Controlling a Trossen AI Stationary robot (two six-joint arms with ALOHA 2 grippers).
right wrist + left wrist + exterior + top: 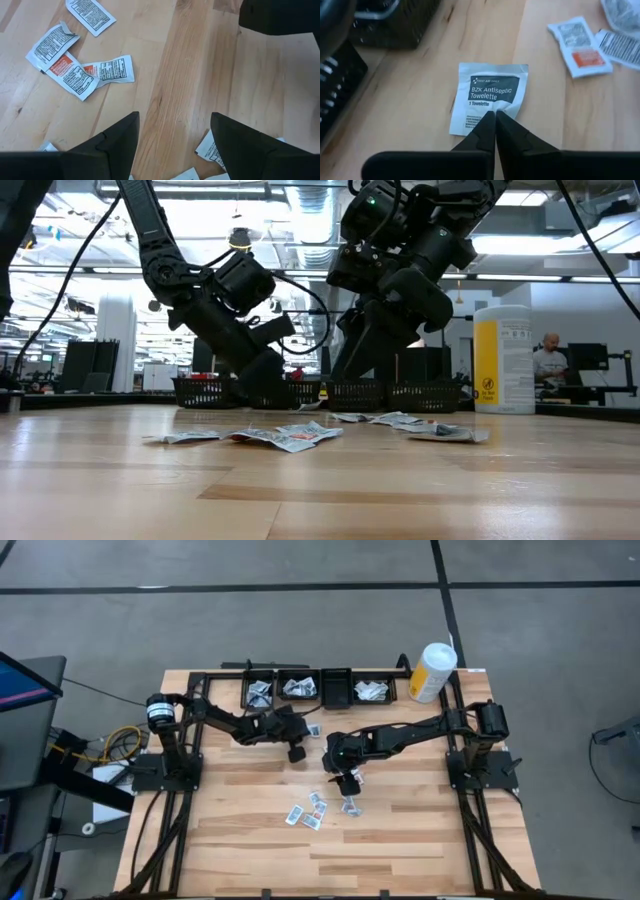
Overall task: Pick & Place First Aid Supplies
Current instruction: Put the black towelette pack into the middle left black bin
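Wooden table (420,100): towelette packet (490,95) pinched at left tool (495,120) tips.

Four black baskets (336,688) are sitting along the table's far edge, three holding packets. One white-and-yellow canister (433,672) is standing beside them; roughly eight loose packets (305,813) are lying on the wood

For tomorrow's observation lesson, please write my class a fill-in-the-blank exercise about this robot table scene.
1. The left claw is shut on a white square packet printed "Antiseptic ____".
2. The right claw stands ____ over the light wooden table.
3. The tall white canister has a ____ label.
4. A row of ____ black mesh baskets lines the table's far edge.

Answers: Towelette; open; yellow; four
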